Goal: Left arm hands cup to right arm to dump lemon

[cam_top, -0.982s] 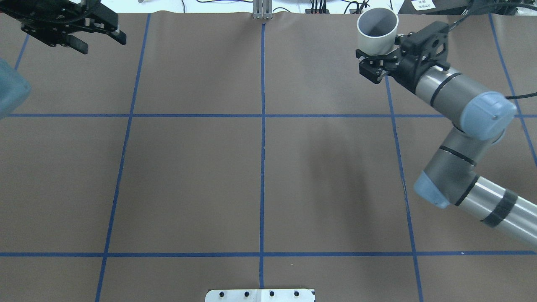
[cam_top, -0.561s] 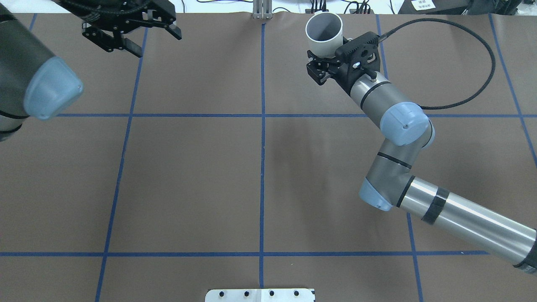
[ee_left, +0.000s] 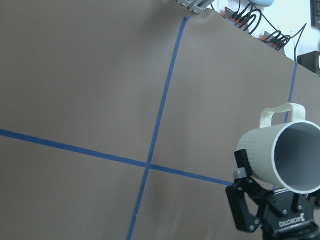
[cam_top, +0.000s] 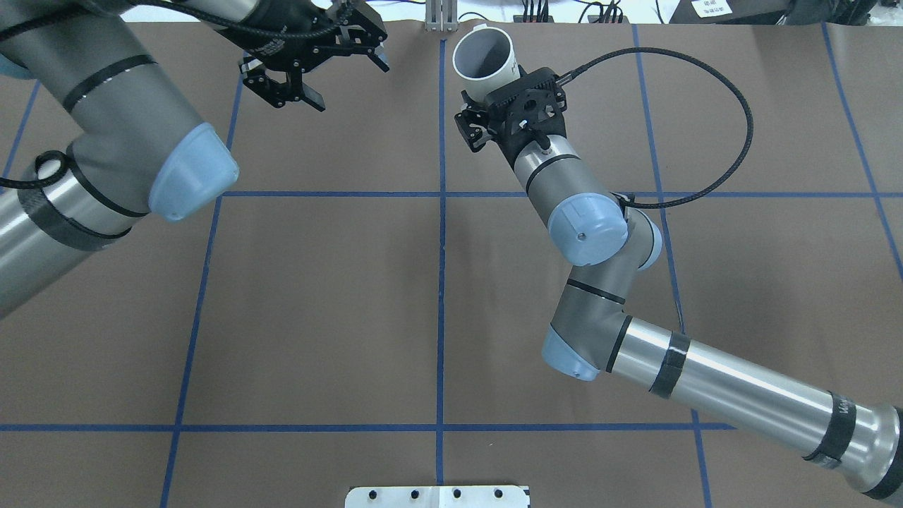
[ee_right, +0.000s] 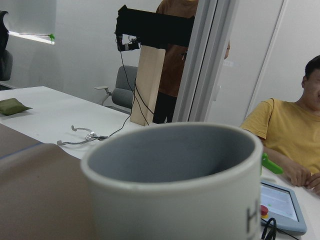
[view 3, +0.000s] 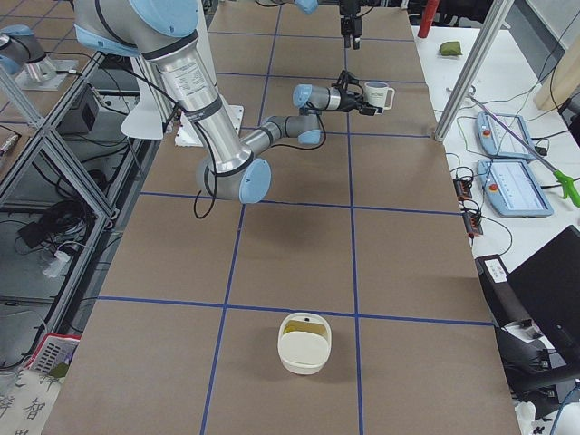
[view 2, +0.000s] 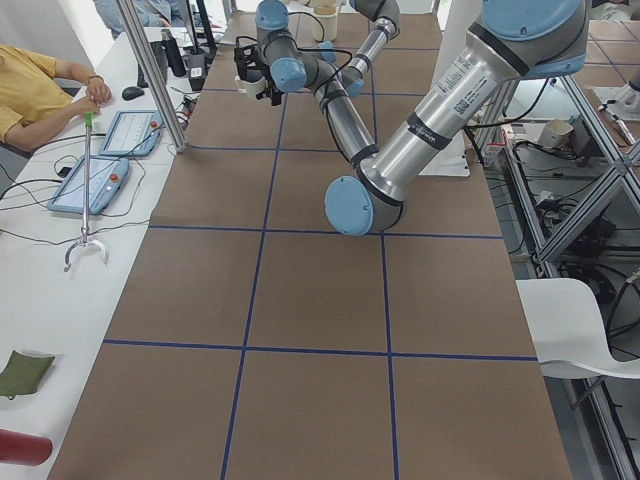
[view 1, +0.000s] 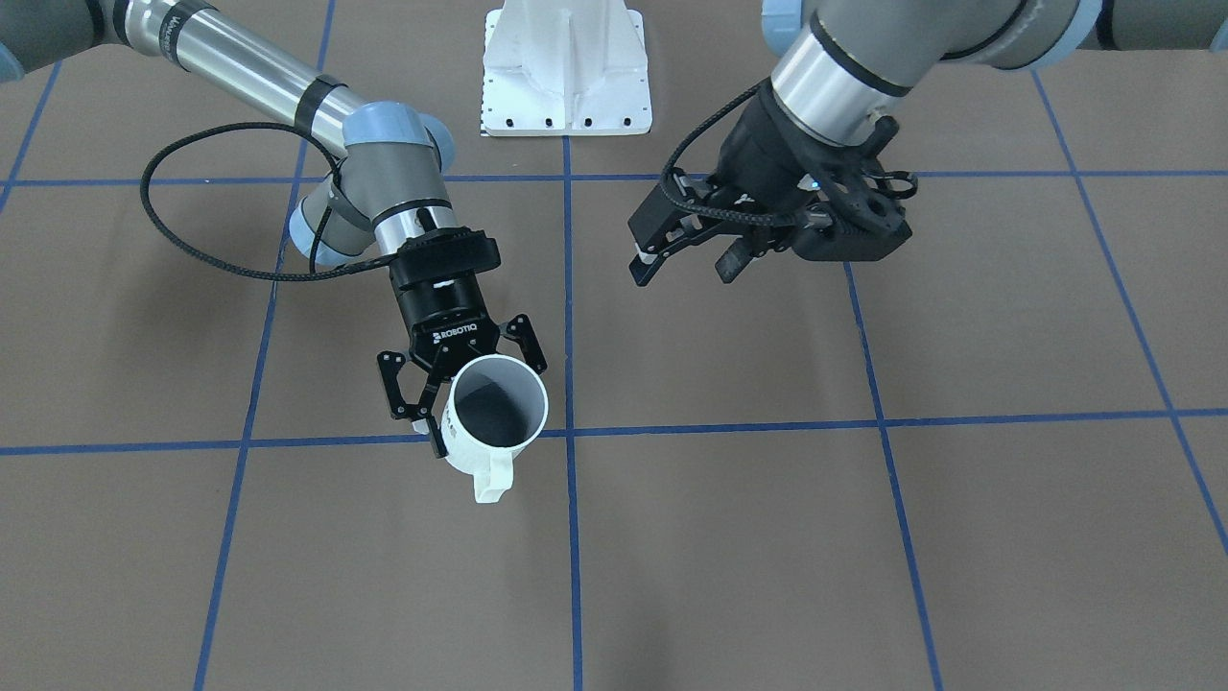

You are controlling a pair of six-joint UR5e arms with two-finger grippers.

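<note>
The white smooth cup (view 1: 500, 415) is held upright above the table in my right gripper (view 1: 477, 401), which is shut on its side, handle pointing away from the wrist. Its grey inside looks empty; no lemon shows. The cup also shows in the overhead view (cam_top: 482, 58), the left wrist view (ee_left: 276, 156), the right wrist view (ee_right: 175, 195) and the exterior right view (view 3: 376, 94). My left gripper (view 1: 685, 272) is open and empty, apart from the cup, across the centre line; it also shows in the overhead view (cam_top: 343, 77).
The brown table (cam_top: 317, 296) has blue tape grid lines. A cream bowl-like container (view 3: 304, 343) with something pale yellow inside stands near the table's right end. A white base plate (view 1: 566, 67) sits at the robot's side. An operator (view 2: 35, 85) sits at the far edge.
The right arm has carried the cup towards the centre line at the far edge. The left arm has swung in towards the centre too, its gripper still open.
</note>
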